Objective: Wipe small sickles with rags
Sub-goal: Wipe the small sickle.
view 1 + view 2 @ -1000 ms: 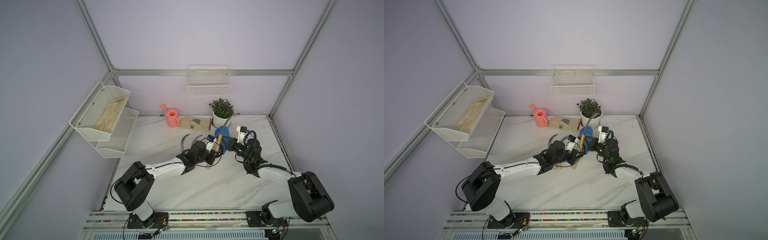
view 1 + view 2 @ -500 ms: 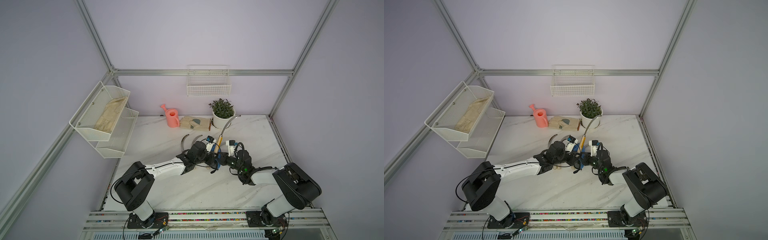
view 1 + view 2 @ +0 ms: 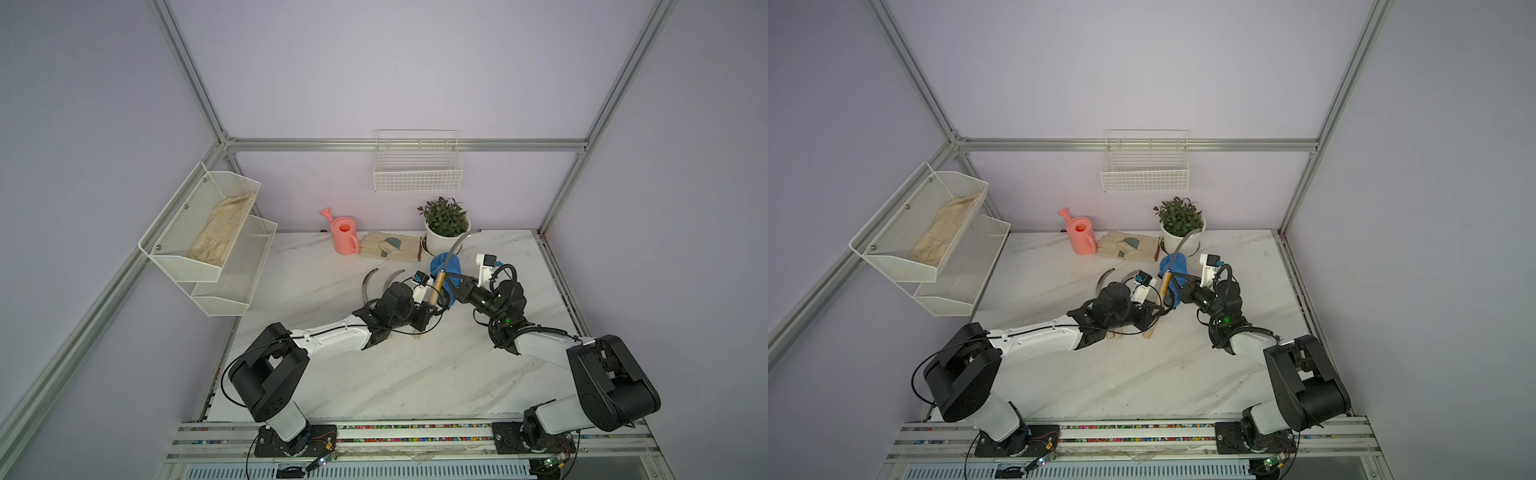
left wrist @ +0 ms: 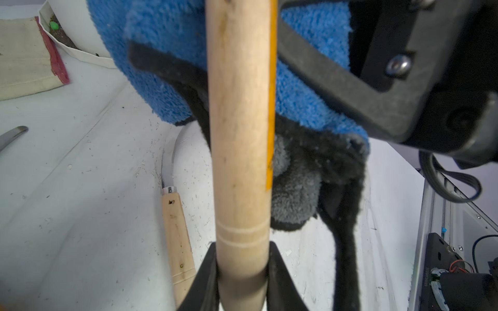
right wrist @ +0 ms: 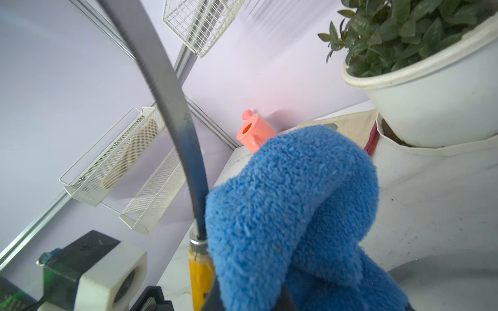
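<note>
The held sickle [image 3: 437, 286] had a smooth, round handle of pale wood with two scored rings near its butt and an orange stripe down one side. A bright metal ferrule joined it to a thin grey blade that curved up toward the potted plant [image 3: 445, 216]. The left tool [image 4: 242, 272] was closed tight on the butt of that handle, holding the sickle upright above the white marbled tabletop [image 3: 395, 374]. The right tool [image 3: 455, 291] was clamped shut on the blue cloth [image 5: 296, 202], a plush microfibre rag with dark trim and a grey reverse, bunched into a rounded wad. The cloth pressed against the sickle at the ferrule and the foot of the blade. On the tabletop below lay another sickle [image 4: 176, 237], flat, with its blade arcing away. In both top views two grey blades [image 3: 366, 286] curved out from behind the left arm.
</note>
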You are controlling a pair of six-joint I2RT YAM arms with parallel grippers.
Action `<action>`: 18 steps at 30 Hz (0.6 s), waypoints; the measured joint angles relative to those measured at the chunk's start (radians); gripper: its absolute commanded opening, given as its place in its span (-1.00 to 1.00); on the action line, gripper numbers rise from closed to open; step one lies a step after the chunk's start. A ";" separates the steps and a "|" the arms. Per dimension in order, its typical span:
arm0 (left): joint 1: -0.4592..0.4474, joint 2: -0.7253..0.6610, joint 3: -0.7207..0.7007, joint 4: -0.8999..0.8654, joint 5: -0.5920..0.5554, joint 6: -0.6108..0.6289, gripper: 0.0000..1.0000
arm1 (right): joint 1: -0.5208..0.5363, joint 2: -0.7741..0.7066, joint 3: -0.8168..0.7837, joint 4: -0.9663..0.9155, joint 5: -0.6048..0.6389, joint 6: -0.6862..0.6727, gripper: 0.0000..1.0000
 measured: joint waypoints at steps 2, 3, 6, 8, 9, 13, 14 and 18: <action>0.000 0.000 0.000 -0.005 -0.001 0.000 -1.00 | 0.008 0.019 -0.033 0.037 -0.007 0.010 -1.00; 0.000 0.000 0.000 -0.008 -0.002 0.000 -1.00 | 0.018 0.031 -0.053 0.050 -0.010 0.014 -1.00; 0.000 0.000 0.000 -0.008 -0.010 0.000 -1.00 | 0.064 0.068 -0.108 0.068 -0.014 0.019 -1.00; 0.000 0.000 0.000 -0.008 -0.014 0.000 -1.00 | 0.088 0.090 -0.127 0.080 -0.017 0.023 -1.00; 0.000 0.000 0.000 -0.008 -0.016 0.000 -1.00 | 0.097 0.095 -0.134 0.081 -0.020 0.024 -1.00; 0.000 0.000 0.000 -0.008 -0.023 0.000 -1.00 | 0.099 0.060 -0.134 0.063 -0.013 0.022 -1.00; 0.000 0.000 0.000 -0.008 -0.025 0.000 -1.00 | 0.097 0.037 -0.132 0.048 -0.010 0.020 -1.00; -0.002 0.000 0.001 0.024 -0.047 0.008 -1.00 | 0.074 -0.062 -0.082 -0.075 0.020 0.002 -1.00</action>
